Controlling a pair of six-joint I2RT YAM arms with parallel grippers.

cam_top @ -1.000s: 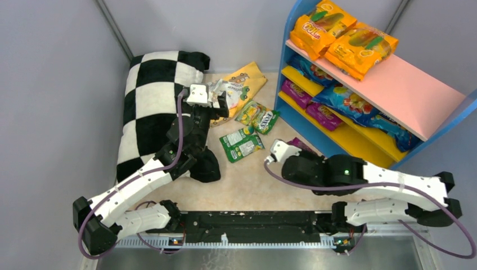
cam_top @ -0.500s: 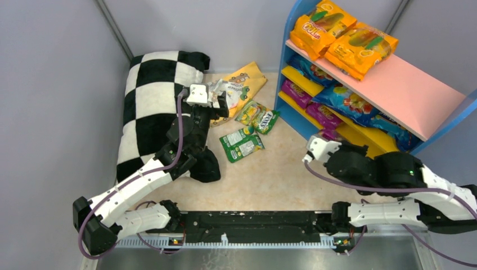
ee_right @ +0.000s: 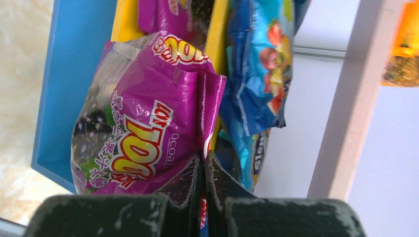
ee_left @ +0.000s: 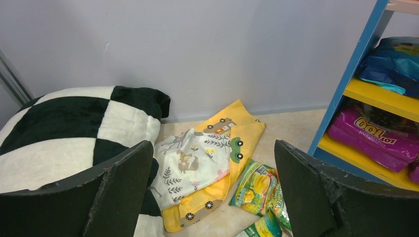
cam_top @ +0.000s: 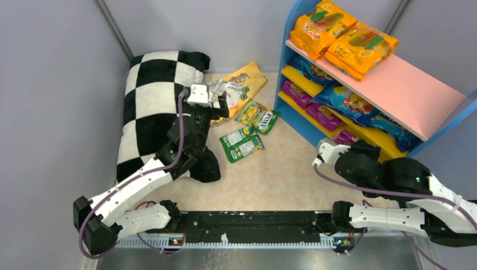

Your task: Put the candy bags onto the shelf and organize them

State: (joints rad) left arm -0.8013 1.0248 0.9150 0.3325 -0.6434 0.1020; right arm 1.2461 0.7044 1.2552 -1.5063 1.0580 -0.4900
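While several candy bags (cam_top: 343,39) already sit on the shelf (cam_top: 394,90) at upper right, the right gripper (ee_right: 203,165) clamps a purple candy bag (ee_right: 143,128) at the lower board. Green bags (cam_top: 242,144) at centre lie unplaced, and the left gripper (ee_left: 212,163) is spread wide, empty.

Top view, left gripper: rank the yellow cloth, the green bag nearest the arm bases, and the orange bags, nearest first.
1. Yellow cloth, right beside the open left gripper.
2. Green bag, on the table, to the gripper's near-right.
3. Orange bags, on the shelf's pink top, far right.
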